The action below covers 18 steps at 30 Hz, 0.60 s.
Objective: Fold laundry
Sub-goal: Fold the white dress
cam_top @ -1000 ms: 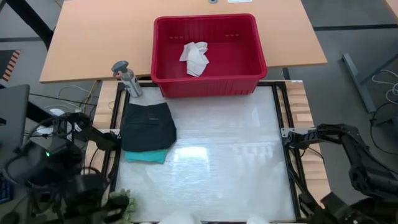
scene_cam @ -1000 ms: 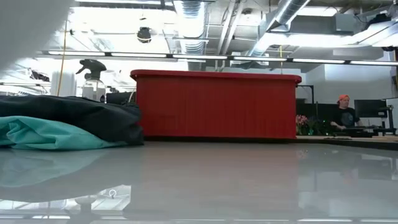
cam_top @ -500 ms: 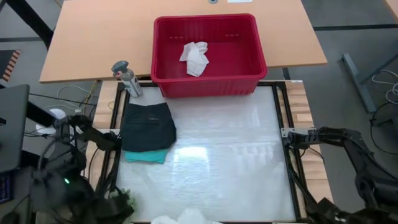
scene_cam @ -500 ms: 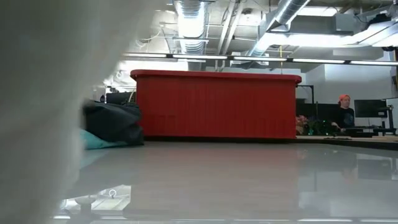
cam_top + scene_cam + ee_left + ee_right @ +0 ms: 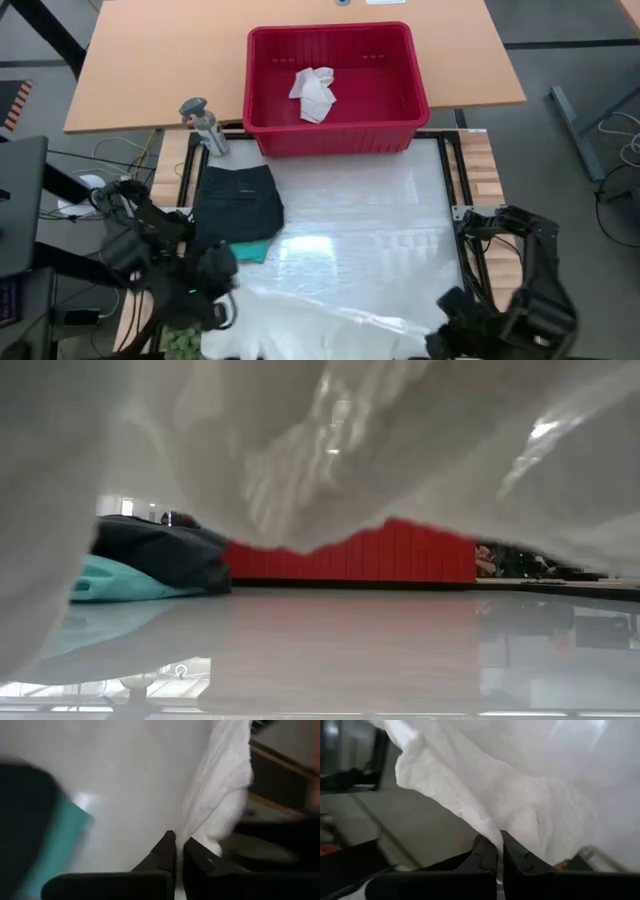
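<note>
A white garment (image 5: 320, 325) is spread across the table's near edge between my two grippers. My left gripper (image 5: 222, 302) is shut on its left end and my right gripper (image 5: 447, 322) on its right end. In the low view the white garment (image 5: 330, 450) hangs across the top of the picture and sags in the middle. Black shorts (image 5: 238, 200) lie folded on a teal garment (image 5: 247, 250) at the table's left. Another white cloth (image 5: 313, 92) lies crumpled on the floor of the red basket (image 5: 400, 120). My left gripper pinches an edge of the white garment (image 5: 187, 836) between its two shut fingers, slanting down from the table's near left. The cloth runs away from the fingertips in loose folds. One layer or several, I cannot tell. My right gripper pinches a gathered edge of the white garment (image 5: 492, 831) between its two shut fingers, slanting down from the table's near right. The cloth fans out beyond the fingertips, wrinkled and slack.
The red basket stands at the table's far edge, a spray bottle (image 5: 203, 125) to its left. A small green plant (image 5: 185, 337) sits at the near left corner beside my left arm. The table's glossy middle (image 5: 370, 230) is bare. A person sits far off in the room.
Both grippers have come down at the near edge and tipped downward. They have drawn the white garment in from beyond the near edge over the table's near part. It now hangs in front of the low camera and covers most of the red basket there.
</note>
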Tool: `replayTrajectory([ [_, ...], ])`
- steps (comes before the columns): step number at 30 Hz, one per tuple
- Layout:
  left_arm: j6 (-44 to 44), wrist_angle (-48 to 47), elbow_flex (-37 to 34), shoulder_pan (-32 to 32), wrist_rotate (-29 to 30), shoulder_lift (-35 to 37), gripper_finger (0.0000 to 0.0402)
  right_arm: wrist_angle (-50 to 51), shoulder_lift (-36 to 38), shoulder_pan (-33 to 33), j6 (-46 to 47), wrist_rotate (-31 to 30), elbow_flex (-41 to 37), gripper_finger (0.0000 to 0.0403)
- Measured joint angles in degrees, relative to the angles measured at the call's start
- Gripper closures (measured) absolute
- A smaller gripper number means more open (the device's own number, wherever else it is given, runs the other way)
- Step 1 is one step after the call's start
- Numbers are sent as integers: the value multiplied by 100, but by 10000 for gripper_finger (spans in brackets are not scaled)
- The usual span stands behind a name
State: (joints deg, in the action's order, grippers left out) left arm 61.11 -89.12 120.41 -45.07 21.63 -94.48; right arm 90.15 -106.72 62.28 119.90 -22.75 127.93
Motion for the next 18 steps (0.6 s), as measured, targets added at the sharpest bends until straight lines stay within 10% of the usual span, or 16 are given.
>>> replayTrajectory([
  [18,-3761,-86,-1946,2068,2031,-57,401,-18,914,-2919,-2127,467,-3824,378],
])
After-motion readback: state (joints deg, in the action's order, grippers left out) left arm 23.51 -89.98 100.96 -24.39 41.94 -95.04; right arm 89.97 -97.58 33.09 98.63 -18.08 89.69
